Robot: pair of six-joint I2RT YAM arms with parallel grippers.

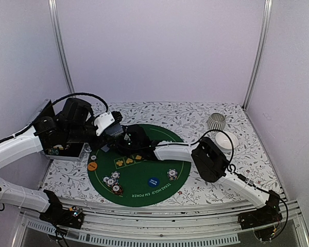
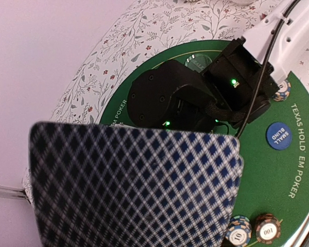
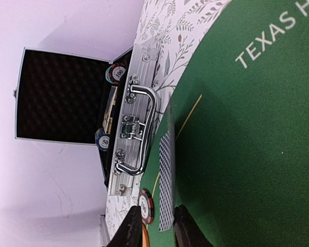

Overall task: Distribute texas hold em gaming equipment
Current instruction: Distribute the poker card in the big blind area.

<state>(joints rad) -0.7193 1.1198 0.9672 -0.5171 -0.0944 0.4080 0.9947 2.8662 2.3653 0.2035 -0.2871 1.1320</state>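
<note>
My left gripper (image 1: 111, 128) is shut on a deck of grey-blue-backed playing cards (image 2: 134, 185), held above the left part of the green mat (image 1: 144, 193); the deck hides its fingers in the left wrist view. My right gripper (image 1: 118, 144) is low over the mat's left side, jaws a little apart. A single card (image 3: 166, 175) stands edge-on between the fingers (image 3: 188, 232), close to the right one. A red-black chip (image 3: 148, 206) lies just beyond the fingertips. Striped chips (image 1: 113, 182) are stacked near the mat's front, with one more stack (image 1: 172, 174) to the right. The blue button (image 1: 153, 181) and the orange button (image 1: 92, 166) lie flat.
An open aluminium case (image 3: 131, 123) with chips inside stands at the mat's left edge, right in front of my right gripper. A ribbed grey cup (image 1: 216, 121) and a white bowl (image 1: 226, 140) sit at the back right. My right forearm (image 1: 175, 152) crosses the mat.
</note>
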